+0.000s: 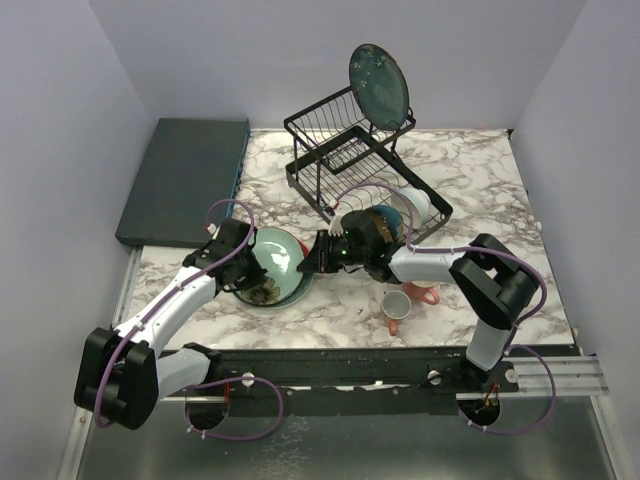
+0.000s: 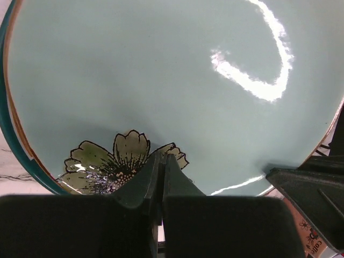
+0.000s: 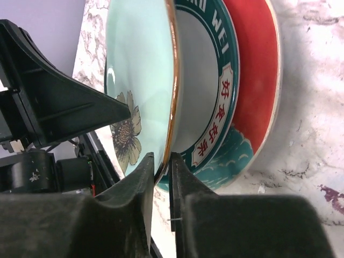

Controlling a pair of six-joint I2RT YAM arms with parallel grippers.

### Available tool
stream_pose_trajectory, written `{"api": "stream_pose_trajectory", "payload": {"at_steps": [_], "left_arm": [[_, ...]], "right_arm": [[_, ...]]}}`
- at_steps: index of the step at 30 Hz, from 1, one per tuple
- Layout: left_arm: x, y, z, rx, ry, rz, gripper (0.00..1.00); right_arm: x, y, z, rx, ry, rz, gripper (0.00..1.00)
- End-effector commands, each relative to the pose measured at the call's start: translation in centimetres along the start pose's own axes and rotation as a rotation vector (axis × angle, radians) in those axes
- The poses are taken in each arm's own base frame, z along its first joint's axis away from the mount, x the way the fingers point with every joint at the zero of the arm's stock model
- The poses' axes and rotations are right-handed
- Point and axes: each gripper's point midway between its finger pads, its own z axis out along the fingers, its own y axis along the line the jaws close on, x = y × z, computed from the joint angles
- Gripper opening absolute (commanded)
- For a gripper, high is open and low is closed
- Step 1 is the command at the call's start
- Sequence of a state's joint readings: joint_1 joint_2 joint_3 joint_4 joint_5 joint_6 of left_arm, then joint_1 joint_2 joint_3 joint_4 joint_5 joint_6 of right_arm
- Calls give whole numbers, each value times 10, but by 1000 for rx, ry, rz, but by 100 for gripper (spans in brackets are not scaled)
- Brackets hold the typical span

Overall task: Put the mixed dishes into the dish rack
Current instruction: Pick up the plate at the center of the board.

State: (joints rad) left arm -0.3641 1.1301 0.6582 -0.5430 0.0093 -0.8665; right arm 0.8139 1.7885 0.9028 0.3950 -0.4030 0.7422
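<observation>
I note the pale green plate (image 3: 140, 80) glossy, smooth glazed ceramic; red-and-teal plate (image 3: 252, 80) equally glossy; worktop (image 3: 317, 134) smooth, marble-patterned; dish rack (image 1: 345, 150) black wire; my right end effector (image 3: 161, 161) matt black plastic.

Pale lavender walls (image 1: 60, 100) are seen on three sides. A white marble-patterned table (image 1: 480, 170) (grey veining) is evenly lit. A dark teal slab (image 1: 185, 180) is laid at its far-left corner.
</observation>
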Motion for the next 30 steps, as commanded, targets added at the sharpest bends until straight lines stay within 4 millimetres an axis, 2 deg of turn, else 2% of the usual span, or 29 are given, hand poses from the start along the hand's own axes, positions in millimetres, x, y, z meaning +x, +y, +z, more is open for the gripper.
{"api": "stream_pose_trajectory", "payload": {"at_steps": [1, 7, 13, 17, 23, 26, 30], "left_arm": [[-14, -5, -11, -3, -58, 14, 1], [-23, 0, -24, -33, -105, 28, 21], [-32, 2, -40, -48, -149, 33, 47], [-39, -1, -52, -44, -180, 32, 60], [-51, 1, -62, -70, -236, 34, 71], [-55, 3, -63, -85, -253, 34, 80], [-59, 3, -63, -91, -258, 44, 83]], "right_arm": [[-13, 17, 4, -66, -51, -25, 13], [-15, 18, -1, -51, -65, -26, 0], [-20, 19, -11, -22, -91, -33, 0], [-25, 21, -18, -8, -112, -34, 0], [-31, 29, -29, -8, -143, -42, 0], [-33, 30, -34, 1, -154, -44, 0], [-36, 32, -41, 9, -170, -44, 0]]}}
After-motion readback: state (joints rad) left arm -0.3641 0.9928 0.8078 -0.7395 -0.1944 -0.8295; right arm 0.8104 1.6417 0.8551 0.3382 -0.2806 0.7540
